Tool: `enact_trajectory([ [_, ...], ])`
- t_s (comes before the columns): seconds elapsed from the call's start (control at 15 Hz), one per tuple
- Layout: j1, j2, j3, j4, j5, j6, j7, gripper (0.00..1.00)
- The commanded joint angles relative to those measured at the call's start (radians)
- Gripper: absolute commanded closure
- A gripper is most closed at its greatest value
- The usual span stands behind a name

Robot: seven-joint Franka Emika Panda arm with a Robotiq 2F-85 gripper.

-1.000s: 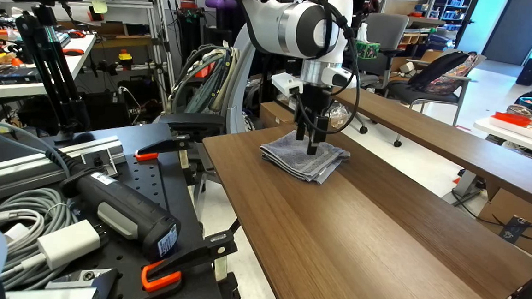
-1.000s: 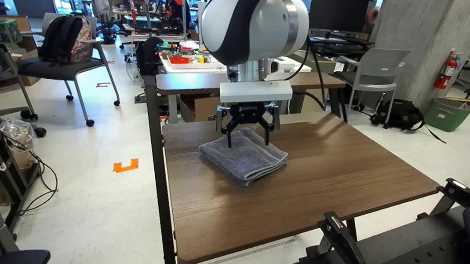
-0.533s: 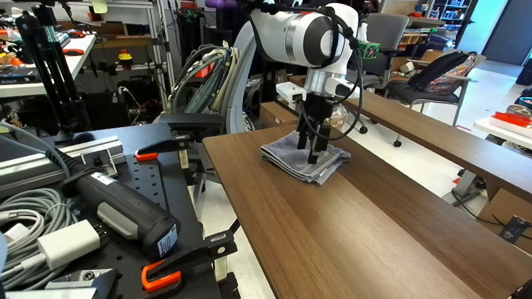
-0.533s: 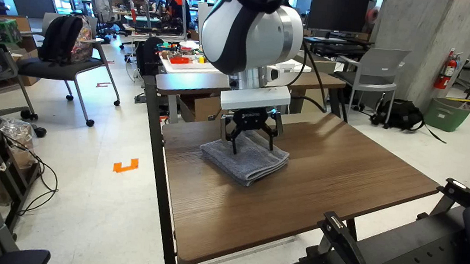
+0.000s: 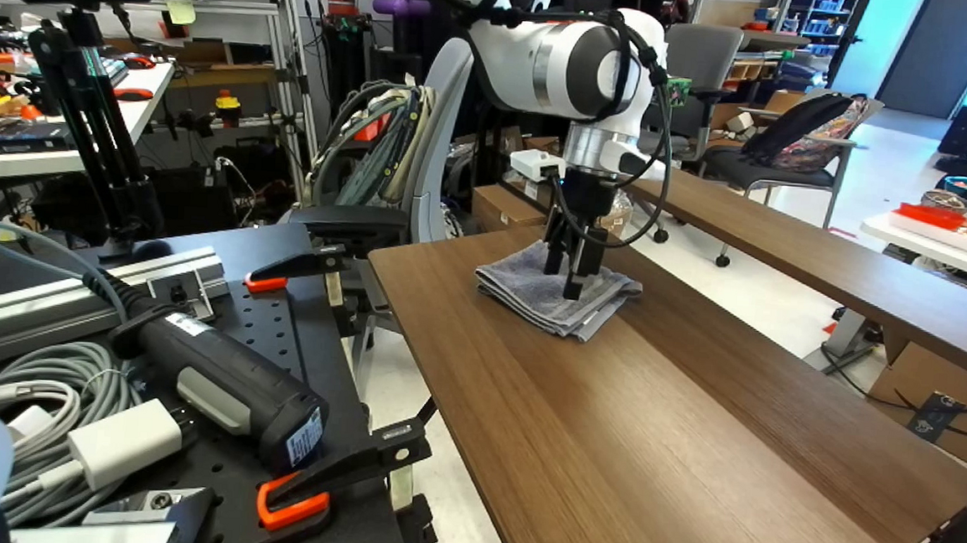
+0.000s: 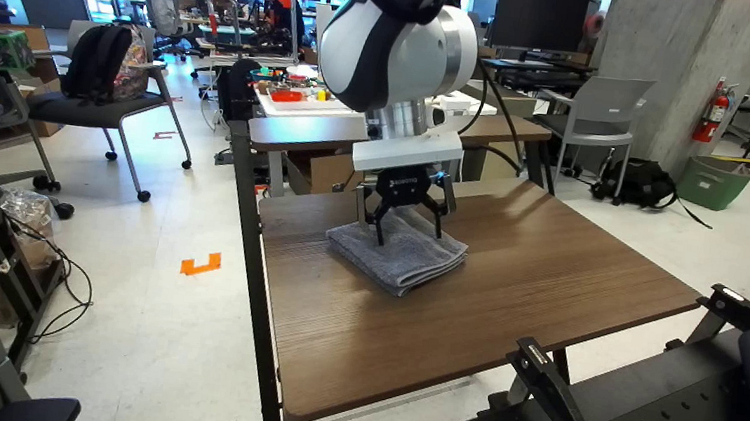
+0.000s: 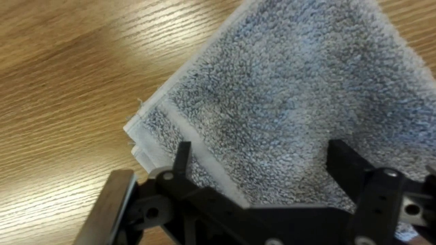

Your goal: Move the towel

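Jaws wide apart, tips down over the top face of the folded grey towel; whether they press the nap, cannot tell. Wrist view: towel's pale-banded corner points to 9 o'clock. In an exterior view, white arm overhead at 12; towel lies flat under the gripper on the wood-grain bench. From towel, toward 4 o'clock: black-and-orange clamp.

Gripper had its fingers spread wide over a fuzzy gray towel

Towel was folded on a shiny wood-grain surface, layered corner with loose threads sticking out, pale stripe running just beside one finger. Couldn't tell if the tips were touching the towel. Surface had bright glare too.
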Motion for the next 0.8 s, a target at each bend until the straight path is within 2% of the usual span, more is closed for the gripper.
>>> enact_trajectory([
  [0.0, -0.010, 0.033, -0.012, 0.067, 0.009, -0.063, 0.014, 0.00],
  [0.73, -0.085, 0.019, -0.035, 0.063, 0.007, -0.102, -0.017, 0.00],
])
